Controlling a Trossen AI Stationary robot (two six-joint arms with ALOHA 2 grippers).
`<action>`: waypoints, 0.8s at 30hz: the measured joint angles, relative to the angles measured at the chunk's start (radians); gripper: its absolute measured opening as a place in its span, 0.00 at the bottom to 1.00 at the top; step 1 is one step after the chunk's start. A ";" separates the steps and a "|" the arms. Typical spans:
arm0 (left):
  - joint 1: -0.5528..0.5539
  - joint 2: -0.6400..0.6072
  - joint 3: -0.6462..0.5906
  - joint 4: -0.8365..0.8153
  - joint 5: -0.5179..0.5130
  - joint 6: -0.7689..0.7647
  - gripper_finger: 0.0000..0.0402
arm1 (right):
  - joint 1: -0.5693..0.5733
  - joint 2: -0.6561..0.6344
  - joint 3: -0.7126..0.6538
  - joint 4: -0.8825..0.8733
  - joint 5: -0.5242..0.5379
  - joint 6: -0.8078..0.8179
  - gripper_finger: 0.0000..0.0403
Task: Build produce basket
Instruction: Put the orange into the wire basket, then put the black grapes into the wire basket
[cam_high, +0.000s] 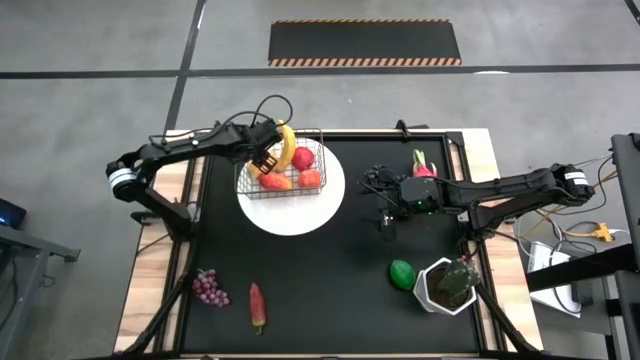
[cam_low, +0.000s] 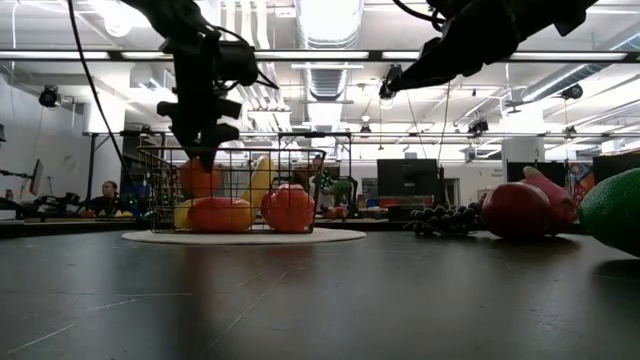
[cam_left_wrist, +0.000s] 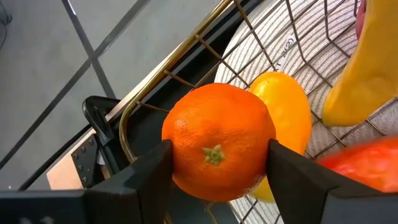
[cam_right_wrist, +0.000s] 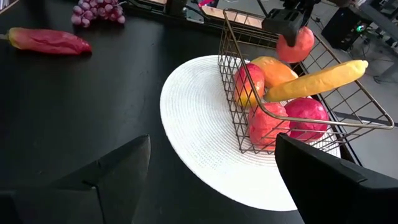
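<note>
Left gripper (cam_left_wrist: 214, 168) was clamped on the orange (cam_left_wrist: 217, 140), hanging it just above the wire basket (cam_high: 262, 188) at upper left of the high view, presumably so it'd drop in with the banana (cam_high: 287, 146) and apples (cam_high: 303, 158). The basket sat on the white plate (cam_high: 300, 215). Right gripper (cam_high: 386, 222) waited wide open and empty at center right, over the bench (cam_high: 330, 290). Lime (cam_high: 402, 273), grapes (cam_high: 209, 287) and chilli (cam_high: 258, 305) weren't in yet.

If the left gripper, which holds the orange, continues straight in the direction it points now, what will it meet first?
Probably the mango lying in the basket: the left gripper holds the orange just above the basket's corner, with the mango right behind it. Depth is unclear, so the wire rim might touch first.
</note>
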 joint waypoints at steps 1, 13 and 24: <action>0.000 0.000 0.000 0.001 0.000 -0.001 0.53 | 0.000 0.000 0.000 0.000 0.000 0.000 0.81; 0.001 -0.003 0.002 -0.008 -0.001 0.016 0.66 | 0.000 0.000 0.000 -0.003 0.000 0.001 0.81; -0.149 -0.125 0.113 -0.083 0.008 -0.035 0.66 | 0.000 0.000 0.000 -0.003 0.000 -0.009 0.81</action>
